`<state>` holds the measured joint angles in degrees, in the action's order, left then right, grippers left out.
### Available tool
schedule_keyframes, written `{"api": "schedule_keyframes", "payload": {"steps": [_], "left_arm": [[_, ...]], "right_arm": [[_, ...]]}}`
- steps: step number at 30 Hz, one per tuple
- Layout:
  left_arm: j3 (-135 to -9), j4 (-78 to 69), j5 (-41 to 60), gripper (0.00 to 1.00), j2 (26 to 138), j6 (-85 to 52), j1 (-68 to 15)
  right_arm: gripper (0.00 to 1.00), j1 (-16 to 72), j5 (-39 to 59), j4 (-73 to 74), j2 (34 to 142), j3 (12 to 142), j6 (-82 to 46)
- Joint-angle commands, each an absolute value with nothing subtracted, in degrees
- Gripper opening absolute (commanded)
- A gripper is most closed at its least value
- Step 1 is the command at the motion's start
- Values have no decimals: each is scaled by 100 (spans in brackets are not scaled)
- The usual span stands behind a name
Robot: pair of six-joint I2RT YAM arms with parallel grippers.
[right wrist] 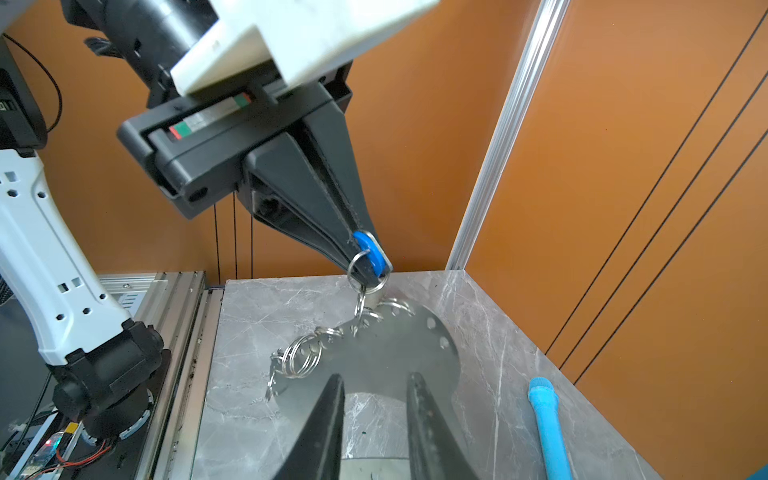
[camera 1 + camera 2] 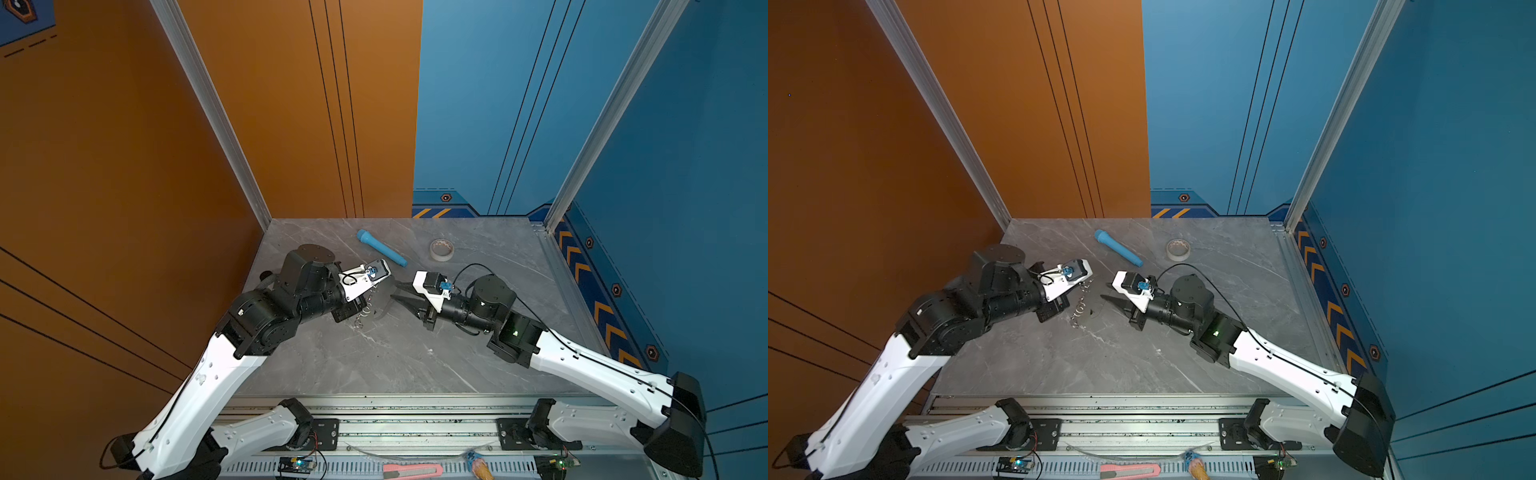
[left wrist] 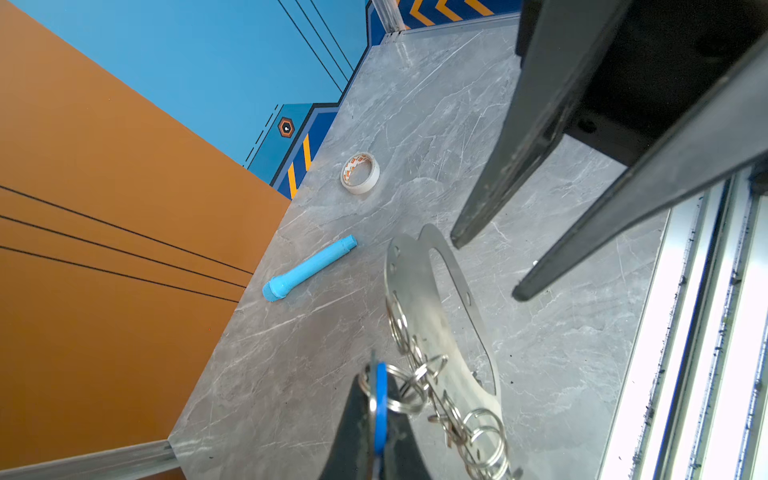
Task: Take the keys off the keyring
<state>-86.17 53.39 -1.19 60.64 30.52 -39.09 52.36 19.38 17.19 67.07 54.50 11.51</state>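
The keyring (image 1: 395, 353) is a flat silver plate with an oval cut-out and a row of wire rings (image 1: 301, 353) along one edge. It hangs above mid-table and in both top views shows dimly between the arms (image 2: 384, 311) (image 2: 1096, 308). My left gripper (image 1: 370, 259) (image 3: 376, 376) is shut on a key with a blue tag (image 3: 380, 395), raised above the plate's ring edge (image 3: 415, 291); a split ring still links it to the plate. My right gripper (image 1: 378, 378) (image 2: 392, 291) (image 2: 1104, 291) is open, its fingers either side of the cut-out. I cannot tell whether they touch the plate.
A long blue tube (image 2: 381, 248) (image 1: 548, 428) lies behind the plate, and a whitish tape roll (image 2: 441, 249) (image 3: 360, 173) sits to its right. Orange and blue walls enclose the table on three sides. A metal rail and a pink cutter (image 2: 411, 471) run along the front.
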Motion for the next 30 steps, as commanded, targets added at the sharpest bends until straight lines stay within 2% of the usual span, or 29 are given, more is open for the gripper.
{"api": "schedule_keyframes", "payload": {"steps": [1,5,10,16,23,30], "left_arm": [[-8539,5138,-615,0,6112,2142,-4005],[-8648,5315,-1058,0,6316,1324,-4189],[-9156,6135,-1759,0,6868,368,-4463],[-9833,7074,-2125,0,7593,-772,-4471],[-10552,8003,-1889,0,8396,-1885,-4438],[-10866,8313,-1414,0,8604,-2368,-4355]], "right_arm": [[28,5166,2006,1557,6652,5362,983],[28,5068,1971,1554,6618,5253,865],[35,4936,1895,1572,6571,5090,577],[40,4882,1882,1525,6539,4928,262],[44,5013,1611,1441,6309,4676,62],[43,5336,1223,1859,6380,4360,79]]}}
